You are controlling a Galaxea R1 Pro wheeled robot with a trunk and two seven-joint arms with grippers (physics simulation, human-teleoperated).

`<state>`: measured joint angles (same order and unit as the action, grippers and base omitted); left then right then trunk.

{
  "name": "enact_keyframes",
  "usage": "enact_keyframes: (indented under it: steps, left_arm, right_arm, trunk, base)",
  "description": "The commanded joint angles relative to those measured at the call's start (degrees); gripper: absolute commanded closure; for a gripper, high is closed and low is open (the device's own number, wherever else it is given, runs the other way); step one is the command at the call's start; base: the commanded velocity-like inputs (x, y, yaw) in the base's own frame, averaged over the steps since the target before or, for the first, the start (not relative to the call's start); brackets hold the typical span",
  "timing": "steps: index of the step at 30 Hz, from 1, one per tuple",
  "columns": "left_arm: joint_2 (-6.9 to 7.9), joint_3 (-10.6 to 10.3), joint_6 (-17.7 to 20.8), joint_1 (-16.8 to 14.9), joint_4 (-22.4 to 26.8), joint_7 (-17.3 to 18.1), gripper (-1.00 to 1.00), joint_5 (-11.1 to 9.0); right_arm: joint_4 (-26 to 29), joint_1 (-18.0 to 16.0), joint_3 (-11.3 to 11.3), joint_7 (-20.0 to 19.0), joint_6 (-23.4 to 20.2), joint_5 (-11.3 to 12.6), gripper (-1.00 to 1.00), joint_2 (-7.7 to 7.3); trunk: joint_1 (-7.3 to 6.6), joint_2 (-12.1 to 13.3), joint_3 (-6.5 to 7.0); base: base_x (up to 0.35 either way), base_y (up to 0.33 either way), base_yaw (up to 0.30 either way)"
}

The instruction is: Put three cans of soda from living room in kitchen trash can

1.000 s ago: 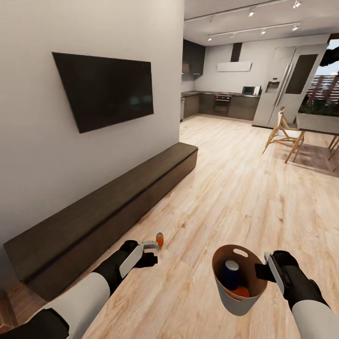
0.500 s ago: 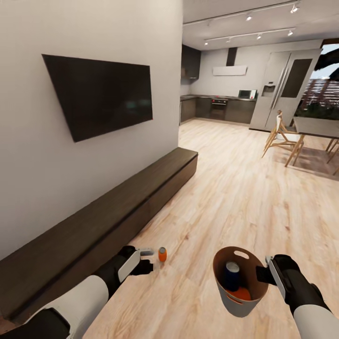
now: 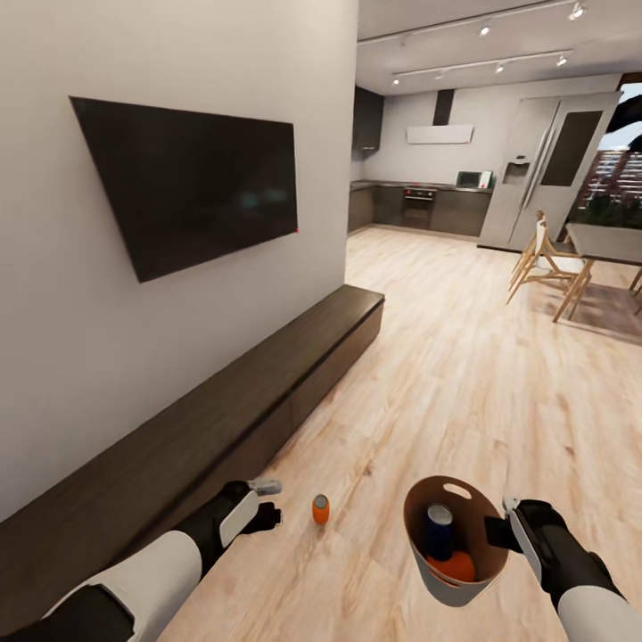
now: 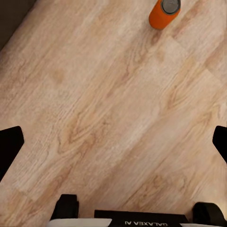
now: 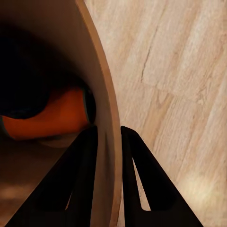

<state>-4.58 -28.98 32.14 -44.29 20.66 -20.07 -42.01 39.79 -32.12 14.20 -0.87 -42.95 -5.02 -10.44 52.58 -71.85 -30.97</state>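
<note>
You are between cans: two already lie in the bin [image 3: 426, 575], one dark blue [image 3: 438, 528] standing upright and one orange [image 3: 457, 567] on its side at the bottom, while the third can [image 3: 320, 509], orange with a silver top, stands upright on the wood floor [image 3: 464, 392] just beyond the left gripper [image 3: 266, 501]. The step in hand appears to be collecting this last can. The left jaws are spread wide and empty, with the can ahead of them and off to one side in the wrist view [image 4: 164, 13]; your next move likely calls for advancing and centring the fingers on either side of it before closing. The right gripper [image 3: 496, 532] is clenched on the bin's rim, one finger [image 5: 78, 184] inside the brown wall and the other outside, holding the bin above the floor. The kitchen [image 3: 428, 192] lies well ahead, past the bench [image 3: 241, 392].
</note>
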Motion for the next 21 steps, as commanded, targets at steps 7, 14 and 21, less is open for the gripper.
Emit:
enact_keyframes:
  steps: [7,14,21]
  left_arm:
    - [-0.34,-2.3,-3.6,0.0,-3.3,0.0,-1.0,0.0]
    - [-1.24,-4.2,-4.9,0.1,-3.7,0.0,-1.0,0.0]
    - [-1.44,-4.8,-5.3,0.1,-3.7,0.0,-1.0,-0.1]
  right_arm:
    - [-3.1,0.0,0.1,-0.4,3.1,0.6,1.0,-0.31]
    - [-4.6,0.0,0.1,-0.3,5.0,0.6,1.0,-0.29]
    - [-4.8,0.0,0.0,-0.3,5.3,0.6,1.0,-0.3]
  trunk:
    - [0.0,0.0,0.01]
    - [0.0,0.0,0.01]
    - [0.0,0.0,0.01]
  base:
    - [0.29,0.067,0.0]
    - [0.081,-0.256,0.0]
    - [0.01,-0.246,0.0]
